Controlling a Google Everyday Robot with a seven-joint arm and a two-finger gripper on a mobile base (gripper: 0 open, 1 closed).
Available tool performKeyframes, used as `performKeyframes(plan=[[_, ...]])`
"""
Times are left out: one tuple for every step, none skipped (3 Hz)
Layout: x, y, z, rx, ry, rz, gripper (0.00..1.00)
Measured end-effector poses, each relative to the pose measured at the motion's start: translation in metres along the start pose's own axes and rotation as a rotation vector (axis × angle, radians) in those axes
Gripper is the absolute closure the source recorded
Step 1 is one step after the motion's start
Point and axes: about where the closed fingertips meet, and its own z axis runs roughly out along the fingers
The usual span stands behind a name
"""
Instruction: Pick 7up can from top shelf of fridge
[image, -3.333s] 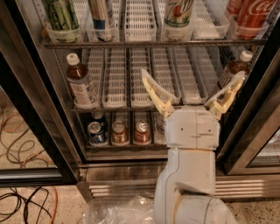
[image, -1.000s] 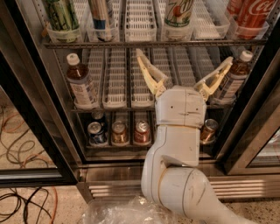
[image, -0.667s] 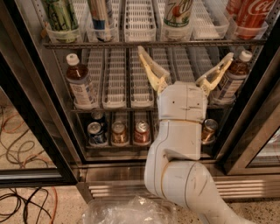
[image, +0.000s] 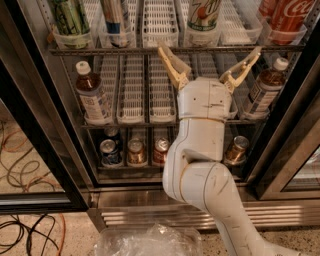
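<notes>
Pincer (image: 209, 51) is noted as released: the two tan fingers (image: 172, 67) are spread wide in a V, tips level with the front wire of the top shelf (image: 100, 50). It is held in the fridge (image: 47, 135) opening, in front of the rack of brown bottles (image: 93, 97) and just below the 7up can (image: 204, 15).

The can is stood upright at the front of a white lane tray on the top shelf, above the gap between the fingers. The wide spread is judged to be preparation for straddling it.

Empty lanes are seen on both sides of the can, so finger room is available. The Coca-Cola can (image: 290, 15) stands well apart to the right. The shelf's front wire and the tray lip must be cleared on the rise.
</notes>
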Motion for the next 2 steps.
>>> performKeyframes(plan=[[-0.001,-0.004,0.013,0.012,-0.027,-0.002,0.00],[-0.010,-0.013,0.026,0.028,-0.059,-0.018,0.00]])
